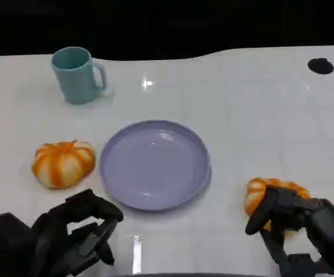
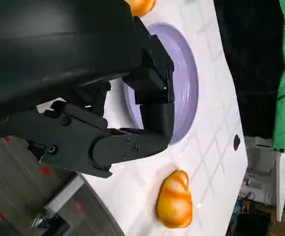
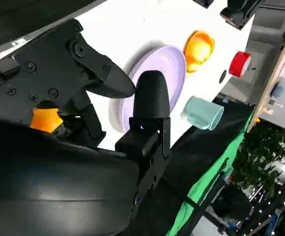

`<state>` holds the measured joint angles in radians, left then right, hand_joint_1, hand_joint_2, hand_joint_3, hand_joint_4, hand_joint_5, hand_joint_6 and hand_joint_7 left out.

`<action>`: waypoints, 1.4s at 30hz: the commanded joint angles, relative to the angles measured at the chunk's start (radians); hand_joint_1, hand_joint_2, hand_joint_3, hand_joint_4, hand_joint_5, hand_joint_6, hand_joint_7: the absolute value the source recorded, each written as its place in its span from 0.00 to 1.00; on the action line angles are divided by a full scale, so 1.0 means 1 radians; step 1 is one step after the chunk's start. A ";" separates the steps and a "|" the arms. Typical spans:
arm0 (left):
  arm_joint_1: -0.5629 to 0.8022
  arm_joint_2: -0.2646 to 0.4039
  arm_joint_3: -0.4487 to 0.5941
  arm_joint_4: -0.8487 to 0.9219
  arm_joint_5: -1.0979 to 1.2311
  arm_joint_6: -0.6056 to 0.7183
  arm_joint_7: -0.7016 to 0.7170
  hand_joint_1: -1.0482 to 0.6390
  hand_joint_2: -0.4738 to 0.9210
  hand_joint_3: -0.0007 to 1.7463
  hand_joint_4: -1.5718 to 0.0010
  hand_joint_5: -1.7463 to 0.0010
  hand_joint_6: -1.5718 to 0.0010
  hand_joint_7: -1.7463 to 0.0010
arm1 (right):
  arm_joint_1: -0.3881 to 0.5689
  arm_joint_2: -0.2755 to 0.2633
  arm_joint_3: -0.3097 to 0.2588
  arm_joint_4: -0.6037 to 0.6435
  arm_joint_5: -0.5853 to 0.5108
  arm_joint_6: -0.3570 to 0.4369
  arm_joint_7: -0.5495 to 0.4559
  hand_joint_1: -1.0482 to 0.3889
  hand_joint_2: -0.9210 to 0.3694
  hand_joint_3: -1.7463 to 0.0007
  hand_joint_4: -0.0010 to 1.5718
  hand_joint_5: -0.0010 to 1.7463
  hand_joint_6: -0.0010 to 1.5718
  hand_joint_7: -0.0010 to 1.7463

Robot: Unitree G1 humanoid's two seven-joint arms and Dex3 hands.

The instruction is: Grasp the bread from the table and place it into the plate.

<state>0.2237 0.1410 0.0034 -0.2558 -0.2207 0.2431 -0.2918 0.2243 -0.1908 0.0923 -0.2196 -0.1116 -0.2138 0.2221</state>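
Bread is what we are after, and the nearer bun (image 1: 258,193) lies on the white surface (image 1: 241,115) at our right, just right of the plate. Our right robot hand (image 1: 296,222) is held above its near side with fingers nearly closed; we judge the step as approaching the grasp, and the fingers have not clamped the bun yet. The next move calls for opening the fingers and reaching down to the bun, before a firm squeeze, a lift, and a carry left over the plate rim. This bun is a rounded, ribbed loaf, its long axis running roughly left to right, with no clear pointing end. Our left robot hand (image 1: 77,234) hovers low at the near edge, fingers curled loosely and holding nothing. Farther out sits the lilac plate (image 1: 155,202), bare; left of it, a second bun (image 1: 63,163). Farthest stands a teal mug (image 1: 74,75).
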 commanded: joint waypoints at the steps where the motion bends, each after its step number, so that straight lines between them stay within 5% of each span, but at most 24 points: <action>1: -0.005 0.013 0.011 0.003 -0.001 -0.001 -0.002 0.37 1.00 0.28 0.56 0.00 0.59 0.19 | -0.008 -0.006 -0.006 0.005 0.010 0.000 -0.002 0.63 0.37 0.28 0.53 1.00 0.46 0.83; 20: -0.002 0.014 0.014 0.004 -0.004 -0.004 -0.005 0.37 1.00 0.28 0.56 0.00 0.59 0.20 | -0.006 -0.007 -0.006 -0.006 0.007 0.006 -0.003 0.65 0.38 0.29 0.54 1.00 0.47 0.79; 27: -0.002 0.017 0.013 0.009 0.003 -0.015 -0.007 0.37 1.00 0.28 0.56 0.00 0.59 0.20 | 0.000 0.001 -0.013 -0.034 0.037 0.048 -0.001 0.66 0.38 0.29 0.42 0.97 0.40 0.69; 35: -0.004 0.020 0.015 0.023 0.004 -0.031 -0.011 0.36 1.00 0.28 0.56 0.00 0.59 0.20 | -0.009 -0.042 -0.016 -0.121 -0.012 0.162 0.014 0.62 0.30 0.48 0.24 0.74 0.24 0.55; 42: -0.004 0.021 0.016 0.025 0.003 -0.030 -0.009 0.36 1.00 0.27 0.56 0.00 0.58 0.20 | -0.028 -0.153 -0.007 -0.236 -0.237 0.233 0.038 0.54 0.09 0.88 0.10 0.47 0.24 0.20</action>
<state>0.2214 0.1439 0.0083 -0.2367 -0.2186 0.2234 -0.2924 0.2066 -0.2887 0.0882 -0.4078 -0.2857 -0.0143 0.2357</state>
